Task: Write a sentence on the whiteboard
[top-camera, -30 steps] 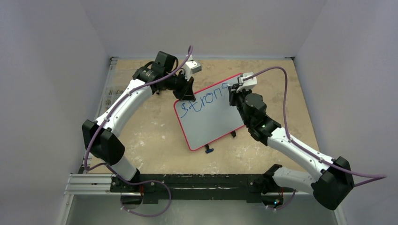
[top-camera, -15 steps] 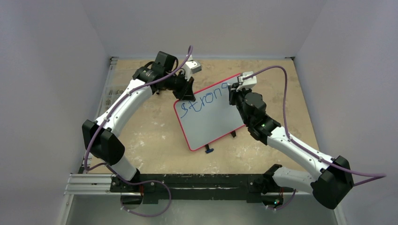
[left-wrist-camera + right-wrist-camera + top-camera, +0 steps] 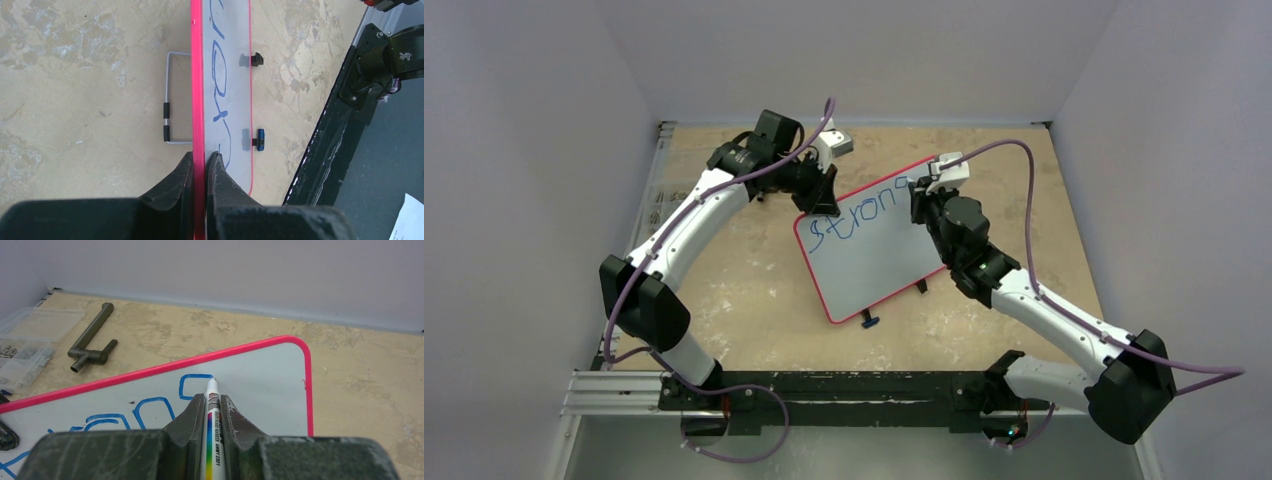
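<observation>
The whiteboard [image 3: 869, 245], white with a red-pink frame, stands tilted mid-table. Blue letters of the sentence [image 3: 859, 215] run along its upper part, reading about "stron" plus a partly drawn letter [image 3: 192, 386]. My left gripper [image 3: 817, 192] is shut on the board's upper left frame edge [image 3: 198, 125]. My right gripper [image 3: 917, 203] is shut on a white marker [image 3: 212, 425] with a rainbow stripe. The marker's tip touches the board at the right end of the last blue letter. The board [image 3: 265, 385] fills the right wrist view's middle.
A dark T-shaped tool [image 3: 92, 340] and a clear plastic box [image 3: 27, 342] lie beyond the board at the left. A wire stand [image 3: 172, 97] shows behind the board. Two small feet [image 3: 257, 137] stick out of its lower edge. The black rail [image 3: 824, 390] runs along the near edge.
My right gripper has shifted slightly left with the marker, extending the last blue letter. The left arm and the board have not moved.
</observation>
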`<state>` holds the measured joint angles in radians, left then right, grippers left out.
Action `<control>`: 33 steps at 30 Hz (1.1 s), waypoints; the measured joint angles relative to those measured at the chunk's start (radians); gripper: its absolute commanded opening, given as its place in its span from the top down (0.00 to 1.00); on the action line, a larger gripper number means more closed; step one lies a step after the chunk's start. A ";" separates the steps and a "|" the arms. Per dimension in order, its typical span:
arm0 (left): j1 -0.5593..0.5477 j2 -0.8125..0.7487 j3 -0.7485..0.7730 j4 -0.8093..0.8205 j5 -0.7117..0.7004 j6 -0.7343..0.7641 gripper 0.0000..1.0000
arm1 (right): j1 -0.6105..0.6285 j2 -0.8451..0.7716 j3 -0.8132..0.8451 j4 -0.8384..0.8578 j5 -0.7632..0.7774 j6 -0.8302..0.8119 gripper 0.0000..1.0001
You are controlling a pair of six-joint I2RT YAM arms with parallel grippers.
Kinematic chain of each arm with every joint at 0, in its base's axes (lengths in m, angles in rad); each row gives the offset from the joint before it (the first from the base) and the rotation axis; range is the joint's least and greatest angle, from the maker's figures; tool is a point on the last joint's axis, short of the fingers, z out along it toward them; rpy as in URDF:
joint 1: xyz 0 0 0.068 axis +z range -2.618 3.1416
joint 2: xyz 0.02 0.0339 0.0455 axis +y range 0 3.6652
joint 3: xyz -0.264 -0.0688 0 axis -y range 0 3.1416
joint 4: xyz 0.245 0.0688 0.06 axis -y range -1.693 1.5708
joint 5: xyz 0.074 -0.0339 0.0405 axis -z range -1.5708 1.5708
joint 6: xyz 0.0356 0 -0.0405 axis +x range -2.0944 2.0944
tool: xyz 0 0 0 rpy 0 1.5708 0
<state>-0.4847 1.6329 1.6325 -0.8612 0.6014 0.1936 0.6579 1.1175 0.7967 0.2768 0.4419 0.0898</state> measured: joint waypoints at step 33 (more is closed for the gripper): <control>0.000 0.002 0.000 -0.002 -0.005 -0.002 1.00 | -0.005 -0.097 -0.153 -0.046 -0.058 0.119 1.00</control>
<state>-0.4843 1.6344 1.6325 -0.8631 0.5968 0.1921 0.6533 1.0203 0.6437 0.2306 0.3836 0.2089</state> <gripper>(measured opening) 0.053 0.092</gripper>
